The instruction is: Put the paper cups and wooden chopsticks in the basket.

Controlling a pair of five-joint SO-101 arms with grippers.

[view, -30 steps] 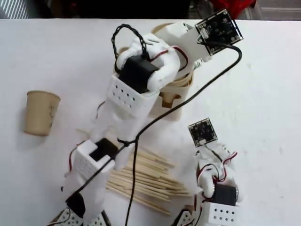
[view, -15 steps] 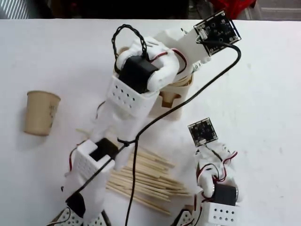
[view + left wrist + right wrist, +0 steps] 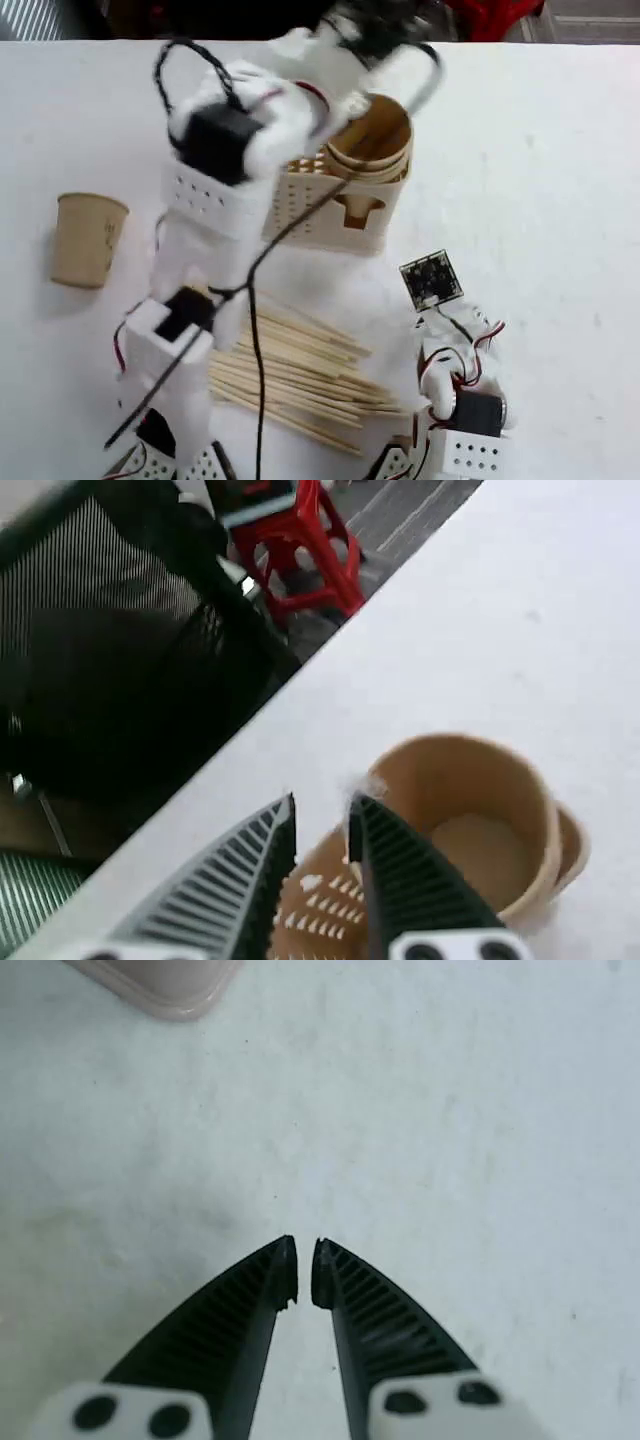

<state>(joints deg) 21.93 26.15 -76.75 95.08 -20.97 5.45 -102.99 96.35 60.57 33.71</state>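
- The left end effector (image 3: pixel 322 805) hangs above the basket (image 3: pixel 300 205). Its jaws are a narrow gap apart with nothing between them.
- The nested cups (image 3: pixel 372 140) sit inside one end of the basket.
- The loose cup (image 3: pixel 88 240) lies on its side on the desk (image 3: pixel 540 200), well apart from the basket. It looks like the next thing to fetch.
- To grip it, open wide before coming down and put one jaw on each side of it. Pinch lightly, since a paper wall would likely crush.
- Carry it clear of the basket wall and release it mouth-up over the nested cups.
- The chopsticks (image 3: pixel 300 375) lie piled between the arms with a cable (image 3: pixel 256 400) hanging across them. A low swing could scatter them.
- The right end effector (image 3: pixel 304 1260) is all but closed and empty, just over bare desk.
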